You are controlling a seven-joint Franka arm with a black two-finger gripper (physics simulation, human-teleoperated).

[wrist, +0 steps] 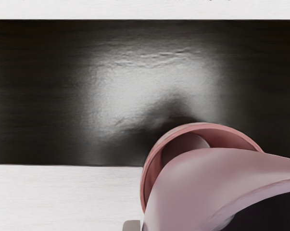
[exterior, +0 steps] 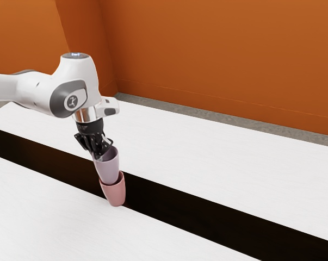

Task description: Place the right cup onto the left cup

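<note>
My gripper [exterior: 102, 156] is at the rim of the mauve cup [exterior: 109, 169] in the exterior view, shut on its wall. That cup tilts slightly, its lower end at the mouth of the pink cup [exterior: 115, 194], which stands upright beneath it. Seen from the wrist, the mauve cup [wrist: 193, 187] covers much of the pink cup's opening, leaving part of the pink cup's rim [wrist: 202, 126] exposed. Whether the mauve cup's base rests on anything inside is hidden.
A long dark strip [exterior: 207, 209] runs between the white surfaces [exterior: 218, 157]. The pink cup stands at the strip's edge on the near white surface [exterior: 55, 217]. Behind the table rises an orange wall [exterior: 223, 60].
</note>
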